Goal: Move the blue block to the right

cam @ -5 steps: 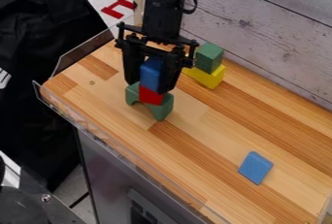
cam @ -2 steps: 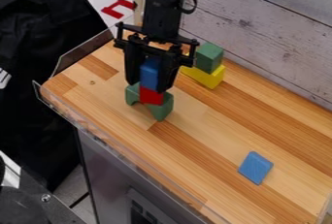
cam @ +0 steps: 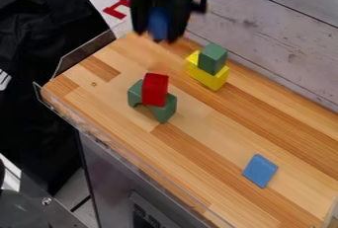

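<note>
Left edge: black cloth (cam: pixel 46 74), hanging in folds, with a small pale marking (cam: pixel 5 80) on it at mid-height; too small and cut off to read. Lower left corner: dark metal part (cam: pixel 26 207) with a round screw head. Upper left: red angular piece (cam: pixel 117 9), beyond the clear guard (cam: pixel 79 54) that edges the wooden top (cam: pixel 198 145). Bottom, left of centre: grey cabinet (cam: pixel 112 172) below the worktop, dark panel (cam: pixel 144 218) in its front; any print there too small to make out.

Left of centre: green arch block (cam: pixel 169 109), red block (cam: pixel 155 89) upright on its middle.

Top of frame, left of centre: gripper (cam: pixel 157 35), somewhat blurred, raised over the far end of the top, narrowed around the blue block (cam: pixel 158 23), one finger either side. Block is well above the wood.

Right of that, upper centre: yellow block (cam: pixel 214 81) with green block (cam: pixel 212 59) on top. Upper right: pale plank wall (cam: pixel 277 39), knots and grain. Lower right: second blue piece (cam: pixel 260 171), lying flat on the wood.
</note>
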You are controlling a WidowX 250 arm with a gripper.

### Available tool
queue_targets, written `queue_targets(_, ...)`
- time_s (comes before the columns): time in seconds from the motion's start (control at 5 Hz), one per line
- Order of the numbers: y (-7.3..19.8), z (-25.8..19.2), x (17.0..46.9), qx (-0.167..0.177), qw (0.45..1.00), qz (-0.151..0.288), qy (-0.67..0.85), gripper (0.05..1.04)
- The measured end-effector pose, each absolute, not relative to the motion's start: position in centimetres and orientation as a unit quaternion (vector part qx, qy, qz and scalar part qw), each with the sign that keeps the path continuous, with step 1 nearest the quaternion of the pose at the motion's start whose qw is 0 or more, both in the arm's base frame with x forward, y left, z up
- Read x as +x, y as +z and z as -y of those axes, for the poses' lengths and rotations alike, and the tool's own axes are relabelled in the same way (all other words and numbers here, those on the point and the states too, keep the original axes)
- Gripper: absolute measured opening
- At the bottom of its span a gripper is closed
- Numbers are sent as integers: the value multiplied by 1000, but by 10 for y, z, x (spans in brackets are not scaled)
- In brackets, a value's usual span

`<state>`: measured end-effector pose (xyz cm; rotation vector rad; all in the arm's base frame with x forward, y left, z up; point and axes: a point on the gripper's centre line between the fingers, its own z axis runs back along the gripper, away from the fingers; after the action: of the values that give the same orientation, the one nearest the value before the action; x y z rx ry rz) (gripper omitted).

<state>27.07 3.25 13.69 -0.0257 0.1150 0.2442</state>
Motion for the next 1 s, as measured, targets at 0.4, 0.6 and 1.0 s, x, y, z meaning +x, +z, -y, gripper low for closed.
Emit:
queue_targets(0.4, 137, -9, 306, -38, 997, -19, 62, 584)
queue_targets(0.6, 128, 4, 323, -56, 997, 0, 51, 584)
queue_targets(1.0, 102, -1, 338, -51, 997, -27, 59, 584)
